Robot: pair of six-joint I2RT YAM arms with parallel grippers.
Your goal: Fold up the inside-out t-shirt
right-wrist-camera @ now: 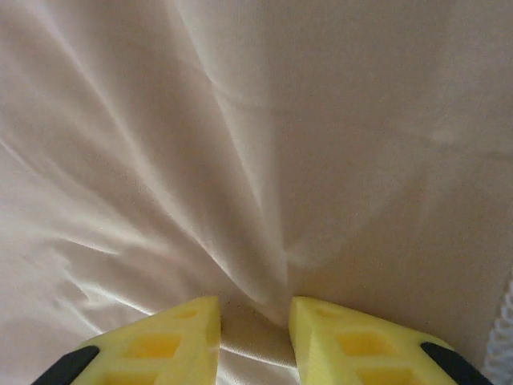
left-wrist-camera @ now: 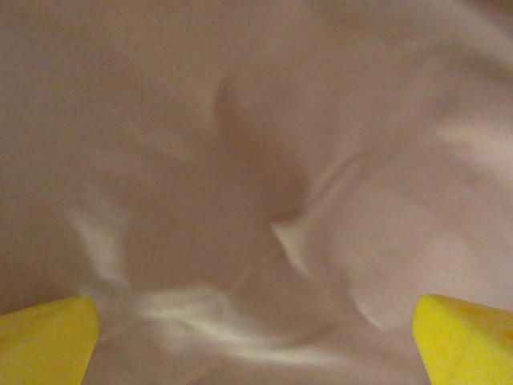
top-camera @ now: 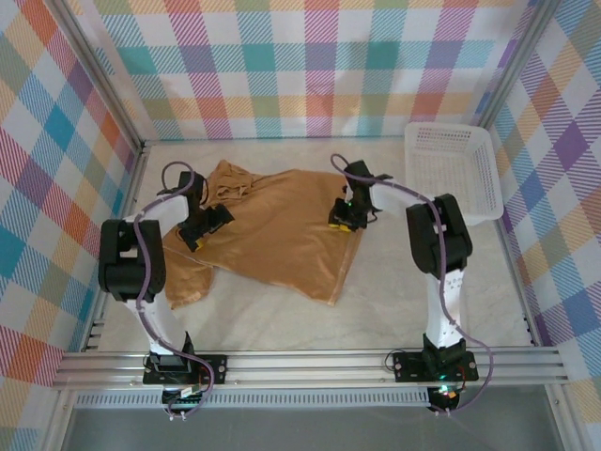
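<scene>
Tan t-shirt lies diagonally, collar far-left, hem near-right; left jaws apart, right jaws part open over its fabric

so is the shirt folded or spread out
Spread out, not folded: the shirt lies rumpled across the table, bunched at its far left end, with no tidy fold.

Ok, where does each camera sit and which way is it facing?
Top external: high behind the robot, looking down at table, t-shirt, basket; left arm, right arm show.
Left wrist: on the left arm, close over the t-shirt; left gripper fingers wide apart.
Right wrist: on the right arm, close over the t-shirt; right gripper fingers part open.
Shared: both wrist views see the t-shirt.
</scene>
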